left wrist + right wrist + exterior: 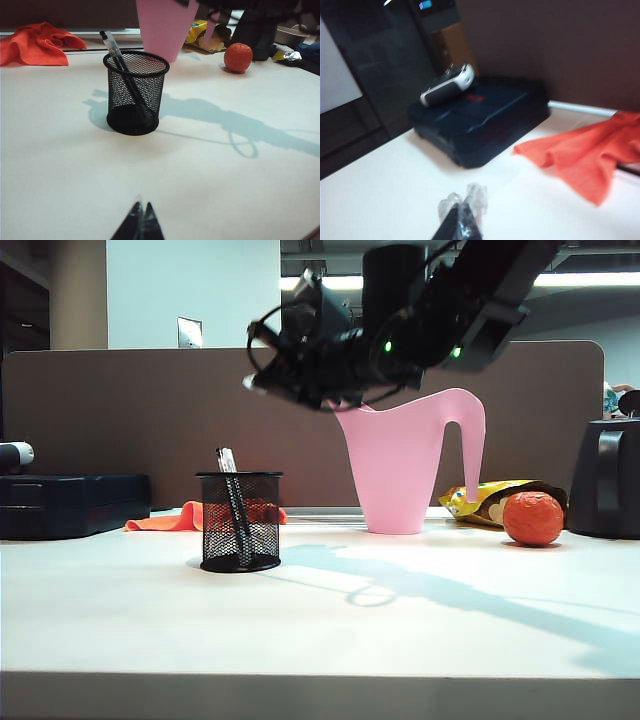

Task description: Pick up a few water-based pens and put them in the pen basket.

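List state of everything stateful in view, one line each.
pen basket: upright on the table, holding pens.
water-based pens: inside the basket, leaning, tips above the rim.
pink watering can: upright behind the basket.
orange cloth: crumpled at the table's back edge.
orange ball: resting on the table.
left gripper: shut, empty, low over the table.
right gripper: shut, empty, raised above the basket.

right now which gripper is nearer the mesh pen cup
Probably the right. The right gripper, shut, hangs in the air above and slightly right of the mesh cup. The left gripper, shut, sits low over the table, back from the cup toward the near edge.
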